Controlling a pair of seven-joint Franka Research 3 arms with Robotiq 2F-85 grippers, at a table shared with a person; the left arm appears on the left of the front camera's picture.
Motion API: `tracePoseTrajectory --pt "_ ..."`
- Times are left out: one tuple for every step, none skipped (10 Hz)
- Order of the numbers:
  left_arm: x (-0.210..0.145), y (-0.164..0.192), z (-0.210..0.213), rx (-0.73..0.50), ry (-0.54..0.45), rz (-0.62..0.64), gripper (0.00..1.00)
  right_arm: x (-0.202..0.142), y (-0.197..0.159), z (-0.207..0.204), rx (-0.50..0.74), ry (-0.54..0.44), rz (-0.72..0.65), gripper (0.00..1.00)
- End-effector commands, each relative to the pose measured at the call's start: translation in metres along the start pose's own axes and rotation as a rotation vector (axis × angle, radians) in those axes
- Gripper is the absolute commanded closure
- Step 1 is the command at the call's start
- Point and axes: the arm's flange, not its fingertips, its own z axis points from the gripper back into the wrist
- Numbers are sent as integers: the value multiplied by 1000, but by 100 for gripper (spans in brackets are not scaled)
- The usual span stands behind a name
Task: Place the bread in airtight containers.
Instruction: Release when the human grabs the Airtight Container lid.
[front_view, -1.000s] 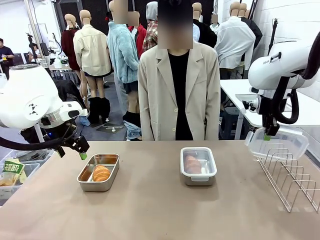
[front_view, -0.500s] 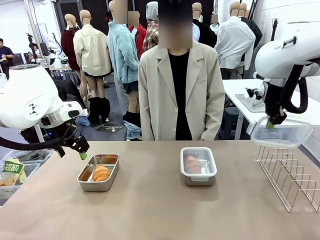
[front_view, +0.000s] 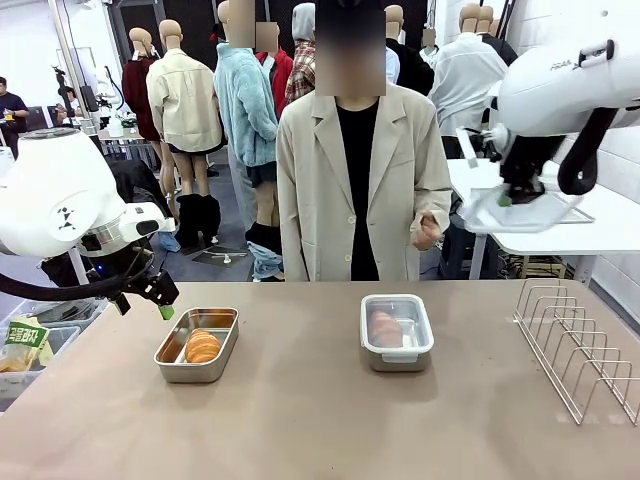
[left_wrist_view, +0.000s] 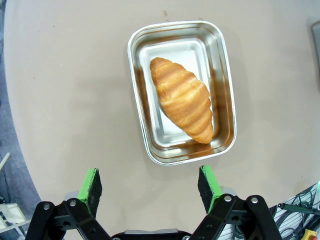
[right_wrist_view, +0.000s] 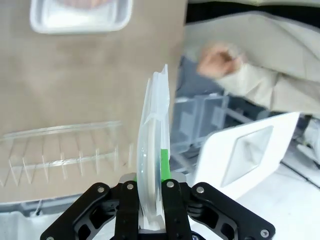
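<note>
Tan tabletop (front_view: 300, 420): you've lidding left — right gripper (front_view: 507, 199) pinches a clear lid (front_view: 520, 210); carry it onto the open tin (front_view: 197, 345) holding bread (front_view: 202, 346). Left gripper (front_view: 163, 309) gapes empty.

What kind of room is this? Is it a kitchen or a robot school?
Probably a robot lab or demo room, not a kitchen. Two white robot arms work at a plain table holding a croissant in a steel tin, while a person stands watching, with office tables behind.
</note>
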Motion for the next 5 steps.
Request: tracePoseTrajectory --pt "1 0 0 7 -8 16 0 16 -19 -9 -107 -94 25 100" --pt "1 0 0 7 -8 16 0 30 -35 -8 -113 -98 28 100" --pt "1 0 0 7 -8 16 0 38 -46 -9 -113 -99 31 100" --pt "1 0 0 7 -8 16 0 42 -54 -10 -113 -126 28 100" --pt "1 0 0 7 -8 16 0 44 -62 -13 -103 -152 24 100"
